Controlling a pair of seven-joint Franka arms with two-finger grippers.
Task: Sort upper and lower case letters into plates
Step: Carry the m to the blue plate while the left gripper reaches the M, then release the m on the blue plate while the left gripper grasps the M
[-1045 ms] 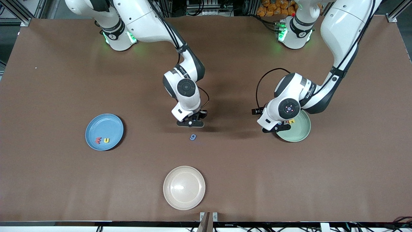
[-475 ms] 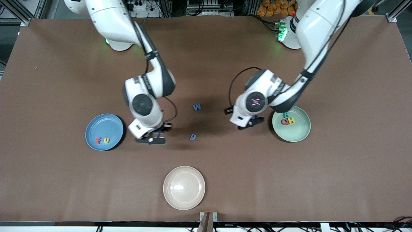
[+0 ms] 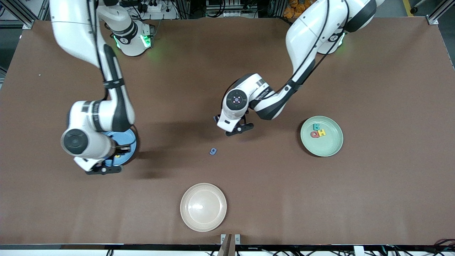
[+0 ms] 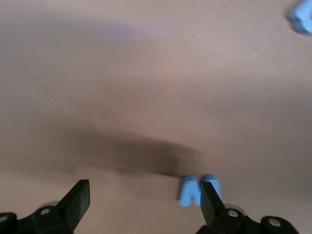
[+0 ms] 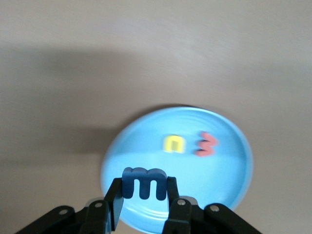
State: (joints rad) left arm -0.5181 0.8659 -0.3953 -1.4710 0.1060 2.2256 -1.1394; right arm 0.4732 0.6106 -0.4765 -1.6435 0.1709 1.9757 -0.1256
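Observation:
My right gripper (image 3: 103, 170) is shut on a blue letter m (image 5: 145, 183) and holds it over the edge of the sky blue plate (image 3: 129, 142), which also shows in the right wrist view (image 5: 229, 180). A yellow letter (image 5: 174, 144) and a red letter (image 5: 205, 144) lie in that plate. My left gripper (image 3: 239, 129) is open, low over the table's middle, with a blue letter W (image 4: 195, 190) on the table just inside one finger (image 4: 209, 197). A blue letter g (image 3: 213, 151) lies on the table nearer the front camera. The mint green plate (image 3: 328, 145) holds teal, red and yellow letters (image 3: 317, 131).
A beige plate (image 3: 203, 207) stands empty near the table's front edge, nearer the camera than the blue g. The g also shows at the edge of the left wrist view (image 4: 300, 17).
My right arm carried the blue m from the table's middle to over the sky blue plate. My left arm moved from the mint green plate to over the blue W.

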